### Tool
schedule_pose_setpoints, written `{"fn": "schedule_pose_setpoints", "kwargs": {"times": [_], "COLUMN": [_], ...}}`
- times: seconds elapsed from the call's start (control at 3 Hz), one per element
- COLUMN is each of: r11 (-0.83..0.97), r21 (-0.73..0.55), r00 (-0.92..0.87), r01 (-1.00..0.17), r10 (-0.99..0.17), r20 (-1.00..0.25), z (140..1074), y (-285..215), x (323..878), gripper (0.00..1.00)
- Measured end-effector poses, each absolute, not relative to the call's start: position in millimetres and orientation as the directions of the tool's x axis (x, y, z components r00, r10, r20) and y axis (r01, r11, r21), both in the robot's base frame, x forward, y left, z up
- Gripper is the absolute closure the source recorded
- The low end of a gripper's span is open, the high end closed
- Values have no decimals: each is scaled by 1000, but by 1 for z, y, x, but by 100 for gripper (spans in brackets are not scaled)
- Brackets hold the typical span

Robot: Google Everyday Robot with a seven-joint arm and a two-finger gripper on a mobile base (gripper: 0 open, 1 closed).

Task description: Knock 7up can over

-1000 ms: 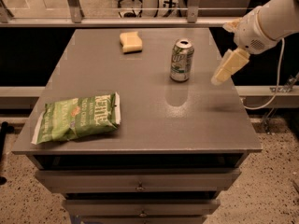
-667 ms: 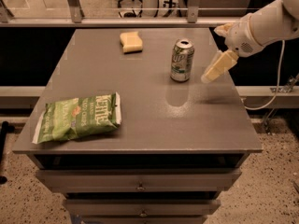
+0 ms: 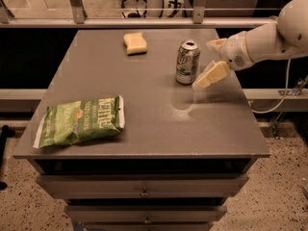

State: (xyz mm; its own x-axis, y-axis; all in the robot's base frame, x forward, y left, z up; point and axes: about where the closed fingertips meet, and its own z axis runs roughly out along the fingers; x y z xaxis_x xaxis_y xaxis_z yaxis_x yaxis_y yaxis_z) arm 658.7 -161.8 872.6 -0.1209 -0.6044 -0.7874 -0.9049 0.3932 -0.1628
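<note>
Hovering just R of the upright 7up can [image 3: 187, 61], gripper [image 3: 202, 64] w/ fingers [image 3: 214, 74] spread, lower tip right beside can's base.

The arm [image 3: 269, 40] is cut off by the right picture edge. The gripper [image 3: 207, 69], held near the right edge of the bench [image 3: 144, 109] just beside the can [image 3: 187, 61], is seen from one side only. The drawers [image 3: 144, 192] under the front edge are cut off below. The small print on the bag [image 3: 79, 121] cannot be read.
</note>
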Motion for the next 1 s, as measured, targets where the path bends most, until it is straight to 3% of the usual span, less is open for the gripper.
{"fn": "schedule_pose_setpoints", "kwargs": {"times": [1.0], "r11": [241], "r21": [25], "r00": [-136], "r01": [-970], "r10": [-455], "r20": [-880], "z": [854], "y": [-66], "x": [616], "gripper": [0]}}
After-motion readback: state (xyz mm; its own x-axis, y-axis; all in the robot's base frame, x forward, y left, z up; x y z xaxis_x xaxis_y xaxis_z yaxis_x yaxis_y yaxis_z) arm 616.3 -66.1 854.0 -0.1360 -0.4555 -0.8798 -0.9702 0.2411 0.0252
